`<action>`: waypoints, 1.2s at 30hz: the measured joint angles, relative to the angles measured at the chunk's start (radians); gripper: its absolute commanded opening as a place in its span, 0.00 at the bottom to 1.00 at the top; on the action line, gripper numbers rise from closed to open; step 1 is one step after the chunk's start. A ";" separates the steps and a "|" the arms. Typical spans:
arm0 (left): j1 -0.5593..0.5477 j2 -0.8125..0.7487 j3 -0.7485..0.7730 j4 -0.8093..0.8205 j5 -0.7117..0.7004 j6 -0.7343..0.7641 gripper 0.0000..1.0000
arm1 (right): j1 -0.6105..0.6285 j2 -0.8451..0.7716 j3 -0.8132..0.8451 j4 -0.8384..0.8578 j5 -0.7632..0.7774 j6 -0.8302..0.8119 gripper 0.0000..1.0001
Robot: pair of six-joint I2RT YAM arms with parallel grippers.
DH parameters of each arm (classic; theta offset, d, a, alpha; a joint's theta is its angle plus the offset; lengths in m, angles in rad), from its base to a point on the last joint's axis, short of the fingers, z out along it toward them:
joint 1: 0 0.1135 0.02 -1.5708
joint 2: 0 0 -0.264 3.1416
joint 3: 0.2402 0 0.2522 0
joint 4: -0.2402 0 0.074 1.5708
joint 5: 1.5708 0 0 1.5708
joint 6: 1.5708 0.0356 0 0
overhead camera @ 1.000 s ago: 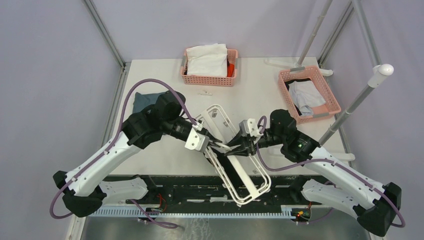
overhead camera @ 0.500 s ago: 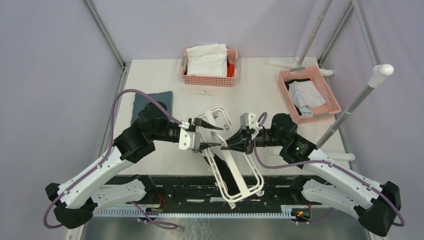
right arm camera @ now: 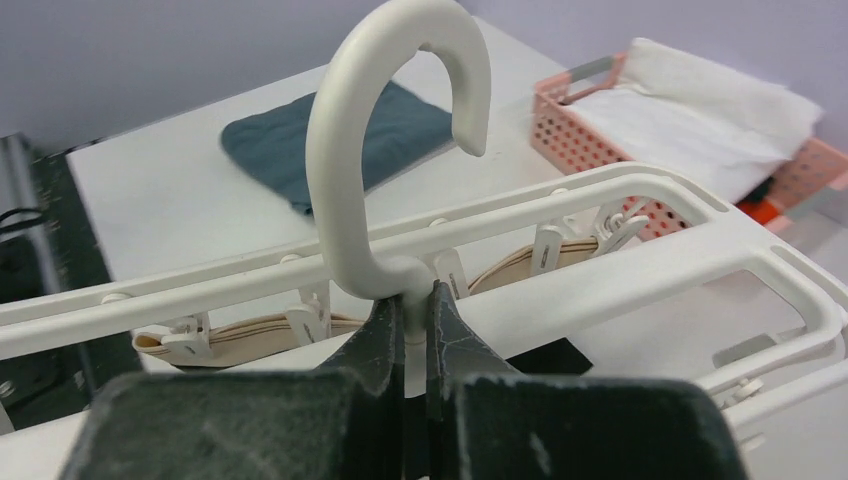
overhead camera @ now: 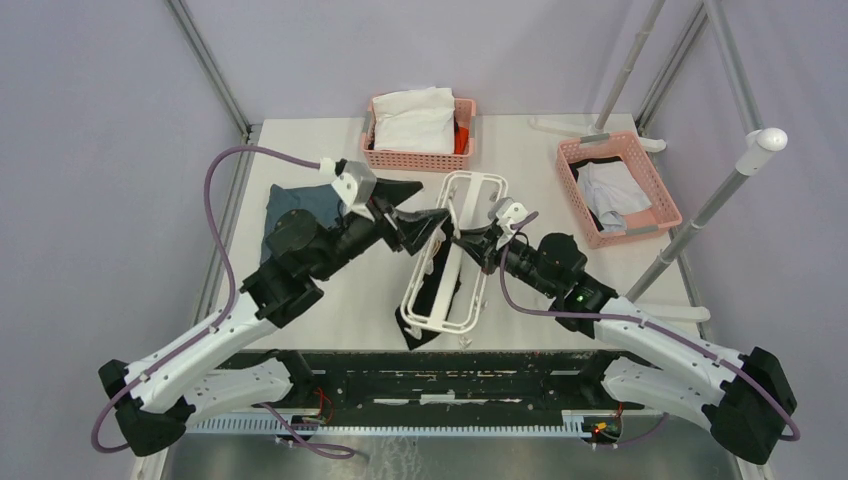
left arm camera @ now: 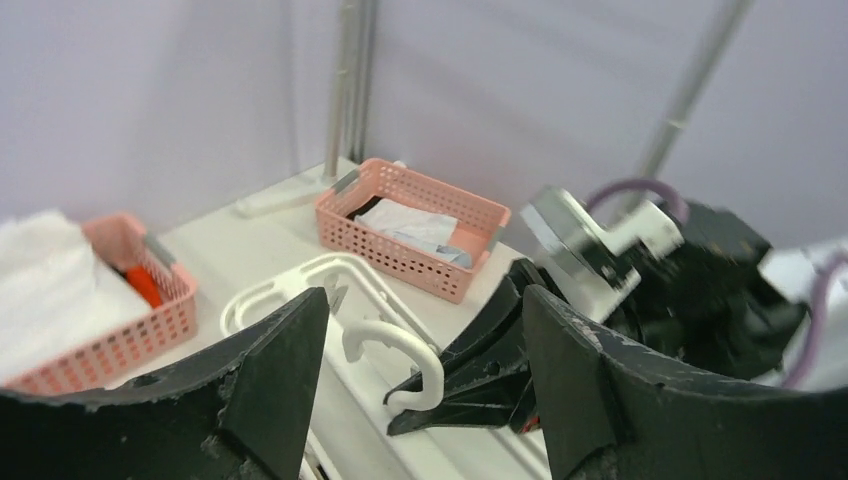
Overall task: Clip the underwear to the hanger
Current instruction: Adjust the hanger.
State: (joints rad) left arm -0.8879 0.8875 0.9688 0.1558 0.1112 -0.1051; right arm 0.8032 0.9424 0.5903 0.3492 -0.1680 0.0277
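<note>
underwear (right arm camera: 250, 328): tan waistband hangs at the clips (right arm camera: 310, 318) under one hanger (right arm camera: 690, 258) rail. From top cam, black fabric shows between the rails and past the hanger's near end.
hanger sits mid-table (overhead camera: 360, 300), long axis running near-to-far, hook (right arm camera: 335, 170) upright in the middle of the frame.
R gripper (right arm camera: 415, 300): fingers pinched tight on the hook's stem, right where it meets the frame, so it's holding the hanger.
L gripper (left arm camera: 422, 300): jaws spread wide, nothing in them. It's just left of the hook, pointing at it. Hook and R gripper show in the gap between its fingers (left arm camera: 270, 380), no contact w/ hanger that I can see.
blue-grey cloth (overhead camera: 290, 205): flat on table, left of hanger.
pink basket w/ white garment (overhead camera: 418, 130): beyond hanger's far end.
2nd pink basket (overhead camera: 618, 190): right of hanger, light cloth inside.
</note>
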 measured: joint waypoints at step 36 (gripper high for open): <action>-0.006 0.419 0.264 -0.291 -0.398 -0.408 0.48 | 0.001 0.200 0.016 0.201 0.302 -0.025 0.03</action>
State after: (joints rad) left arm -0.8936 1.3064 1.2324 -0.1356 -0.2867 -0.5129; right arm 0.8043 1.1423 0.6064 0.5499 0.1337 0.0025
